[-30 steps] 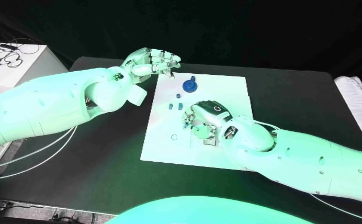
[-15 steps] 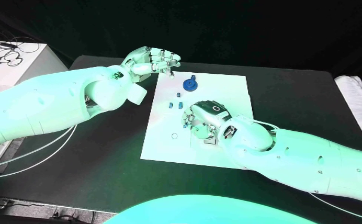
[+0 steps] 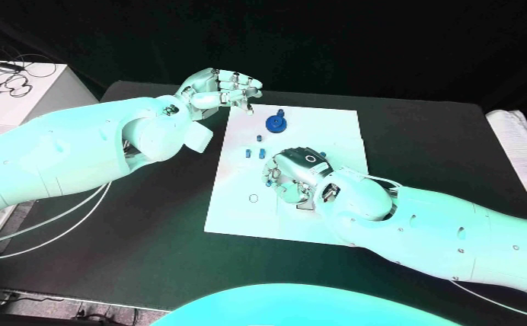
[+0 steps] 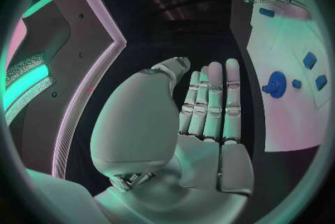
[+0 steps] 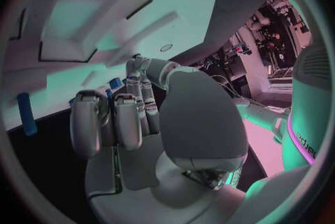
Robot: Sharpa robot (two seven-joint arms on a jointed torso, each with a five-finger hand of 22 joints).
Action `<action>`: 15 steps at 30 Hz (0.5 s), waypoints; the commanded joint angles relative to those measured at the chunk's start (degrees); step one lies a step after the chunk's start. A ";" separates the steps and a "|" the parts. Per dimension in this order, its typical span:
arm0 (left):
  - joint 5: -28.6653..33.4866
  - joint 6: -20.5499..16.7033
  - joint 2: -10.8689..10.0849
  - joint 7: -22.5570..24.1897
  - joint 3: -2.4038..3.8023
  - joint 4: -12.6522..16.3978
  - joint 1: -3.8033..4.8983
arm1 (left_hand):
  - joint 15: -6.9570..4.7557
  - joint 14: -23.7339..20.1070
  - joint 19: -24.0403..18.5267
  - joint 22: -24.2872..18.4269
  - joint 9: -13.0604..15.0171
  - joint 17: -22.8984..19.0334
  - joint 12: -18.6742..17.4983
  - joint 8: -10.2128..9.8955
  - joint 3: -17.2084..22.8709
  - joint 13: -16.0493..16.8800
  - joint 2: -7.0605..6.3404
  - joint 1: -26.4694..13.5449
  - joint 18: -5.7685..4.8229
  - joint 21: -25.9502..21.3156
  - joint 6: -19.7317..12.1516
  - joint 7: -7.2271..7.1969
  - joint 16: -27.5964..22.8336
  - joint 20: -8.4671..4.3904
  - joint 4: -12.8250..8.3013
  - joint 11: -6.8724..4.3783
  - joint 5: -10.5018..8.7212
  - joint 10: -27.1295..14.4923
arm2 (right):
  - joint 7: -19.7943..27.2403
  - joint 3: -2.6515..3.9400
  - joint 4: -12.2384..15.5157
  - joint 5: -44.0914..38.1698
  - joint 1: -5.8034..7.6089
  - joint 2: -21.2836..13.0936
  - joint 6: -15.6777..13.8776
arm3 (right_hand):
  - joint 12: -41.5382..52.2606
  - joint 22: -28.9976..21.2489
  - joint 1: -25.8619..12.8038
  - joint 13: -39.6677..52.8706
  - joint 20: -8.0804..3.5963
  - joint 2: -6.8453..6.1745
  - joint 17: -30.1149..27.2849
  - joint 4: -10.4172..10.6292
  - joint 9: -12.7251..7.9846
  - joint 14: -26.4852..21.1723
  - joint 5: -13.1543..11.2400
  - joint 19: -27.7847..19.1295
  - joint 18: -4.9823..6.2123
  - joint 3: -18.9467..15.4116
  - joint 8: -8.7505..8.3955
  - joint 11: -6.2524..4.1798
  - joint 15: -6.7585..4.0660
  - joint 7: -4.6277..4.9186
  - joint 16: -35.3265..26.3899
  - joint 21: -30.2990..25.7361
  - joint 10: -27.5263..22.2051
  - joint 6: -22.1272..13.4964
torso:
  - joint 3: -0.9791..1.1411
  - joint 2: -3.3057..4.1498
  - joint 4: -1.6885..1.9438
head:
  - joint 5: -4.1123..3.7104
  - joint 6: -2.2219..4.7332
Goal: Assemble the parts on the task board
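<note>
The white task board (image 3: 330, 132) lies in the middle of the black table. A round blue part with a knob (image 3: 277, 122) stands near its far edge, with small blue pieces (image 3: 256, 153) closer in. My right hand (image 3: 295, 175) hovers above the board's middle with its fingers curled down; what lies under them is hidden. The right wrist view shows curled fingers (image 5: 115, 123) with small blue pieces (image 5: 114, 84) just beyond them. My left hand (image 3: 223, 88) hovers above the board's far left corner. Its fingers (image 4: 213, 104) are straight and hold nothing.
A white box with cables (image 3: 27, 90) stands at the table's far left. Papers (image 3: 511, 135) lie at the right edge. A small round hole (image 3: 253, 198) marks the board's near left. Another blue piece (image 5: 27, 114) lies off to the side of the right hand.
The right hand has shifted very slightly above the board. The left hand has stayed where it was.
</note>
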 commanded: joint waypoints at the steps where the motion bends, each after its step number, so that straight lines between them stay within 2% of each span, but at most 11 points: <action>1: 0.07 0.45 0.06 0.17 0.04 0.13 0.02 | 0.13 -0.37 -0.45 0.05 -0.05 0.05 -0.33 -0.17 -0.23 -0.05 0.19 0.11 0.59 -0.14 0.22 0.15 -0.30 0.09 0.24 0.20 0.17 0.14 | -0.88 -0.15 -0.01 -2.22 -0.20 0.51 2.35 | -0.24 8.99 -0.83 -0.04 0.29 0.06 0.13 -0.42 0.20 3.02 0.22 2.68 -0.22 -0.08 0.19 -0.62 -0.21 0.27 0.00 -0.39 1.09 -0.14 | -0.01 0.02 0.16 | -0.02 -0.01; 4: 0.07 0.49 0.07 0.11 0.04 0.13 0.02 | 0.13 -0.37 -0.45 0.05 -0.05 0.05 -0.33 -0.17 -0.23 -0.05 0.19 0.11 0.59 -0.14 0.22 0.15 -0.30 0.09 0.24 0.20 0.17 0.14 | -0.91 -0.20 -0.15 -2.38 -0.25 0.76 2.56 | -0.43 8.84 -1.27 -0.10 0.34 -0.06 0.06 -0.47 0.26 2.99 0.19 2.58 -0.16 -0.27 0.11 -0.55 -0.15 0.33 -0.03 -0.69 0.91 -0.28 | 0.01 0.05 0.18 | -0.04 -0.05; 9: 0.07 0.55 0.08 0.01 0.04 0.10 0.02 | 0.13 -0.37 -0.45 0.05 -0.05 0.05 -0.33 -0.17 -0.23 -0.05 0.19 0.11 0.59 -0.14 0.22 0.15 -0.30 0.09 0.24 0.20 0.17 0.14 | -0.60 -0.29 -0.47 -2.27 -0.31 1.08 2.46 | -0.94 7.59 -3.49 -0.80 0.88 -1.30 -0.84 -0.24 -0.06 2.77 0.19 1.76 0.31 -1.29 -1.36 0.33 0.56 1.07 -0.51 -3.12 -1.66 -2.47 | -0.01 0.01 0.03 | 0.08 -0.10; 15: 0.07 0.65 0.12 -0.07 0.04 0.05 0.02 | 0.13 -0.37 -0.45 0.05 -0.05 0.05 -0.33 -0.17 -0.23 -0.05 0.19 0.11 0.59 -0.14 0.22 0.15 -0.30 0.09 0.24 0.20 0.17 0.14 | -0.26 -0.34 -0.60 -2.13 -0.34 0.96 1.52 | -0.84 4.57 -4.79 -2.21 1.83 -2.66 -4.76 -0.37 -0.49 1.43 0.23 -0.17 1.42 -1.63 -2.79 1.55 1.59 1.81 -2.99 -8.86 -6.72 -4.27 | 0.04 -0.05 -0.03 | 0.15 -0.11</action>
